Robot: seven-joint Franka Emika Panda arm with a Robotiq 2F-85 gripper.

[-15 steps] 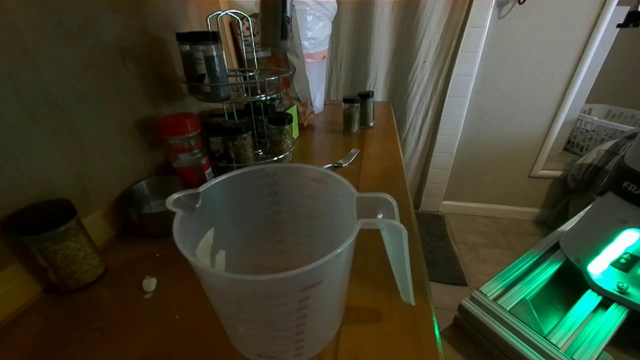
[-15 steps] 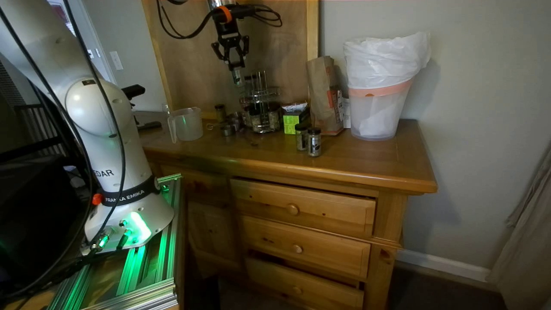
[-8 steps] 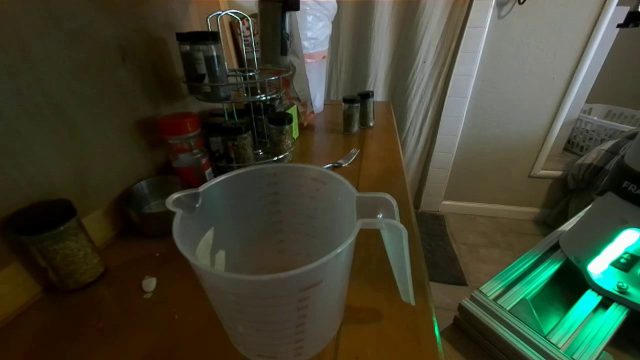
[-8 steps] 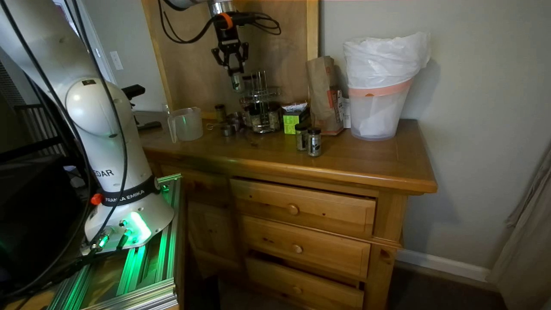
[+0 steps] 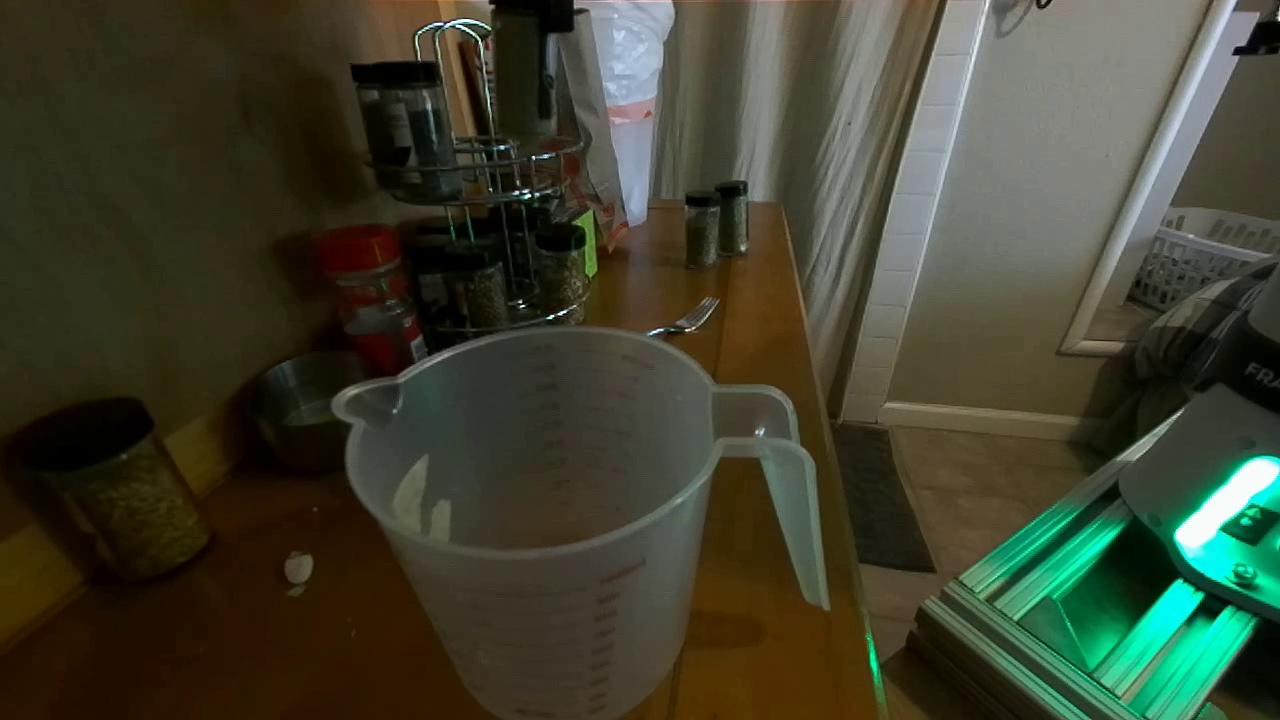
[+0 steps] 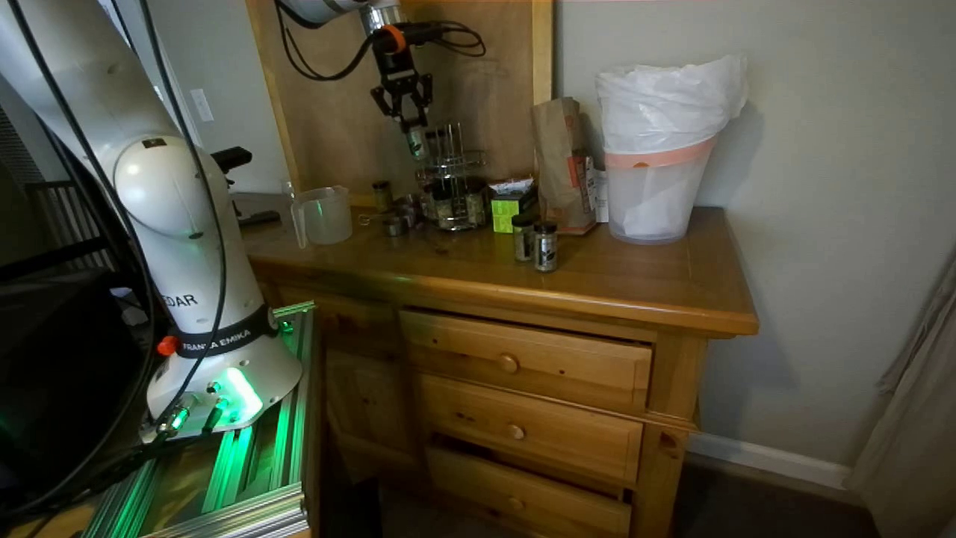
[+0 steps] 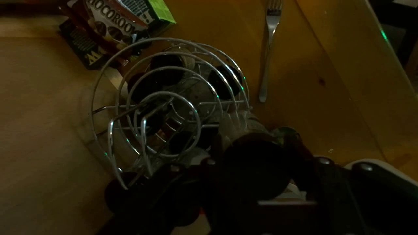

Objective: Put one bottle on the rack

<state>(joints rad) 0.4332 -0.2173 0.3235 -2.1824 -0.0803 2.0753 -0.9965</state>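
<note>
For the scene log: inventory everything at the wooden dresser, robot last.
Round wire rack: 1, chrome, toward back
Held cylindrical bottle: 1, clear, near rack
Racked cylindrical bottles: 4+, clear, both tiers
Standing cylindrical bottles: 2, clear, near front edge
Lone capped jar: 1, clear, toward back
Lidded container: 1, red, beside rack
Metal bowl: 1, grey, toward back
Plastic measuring jug: 1, translucent, near bowl
Metal fork: 1, silver, before rack
Rectangular box: 1, green/black, beside rack
Snack packet: 1, brown, on box
Lined plastic bin: 1, translucent, end of dresser
Paper bag: 1, brown, beside bin
Gripper: 1, black, holding bottle
Robot arm: 1, white, beside dresser
</note>
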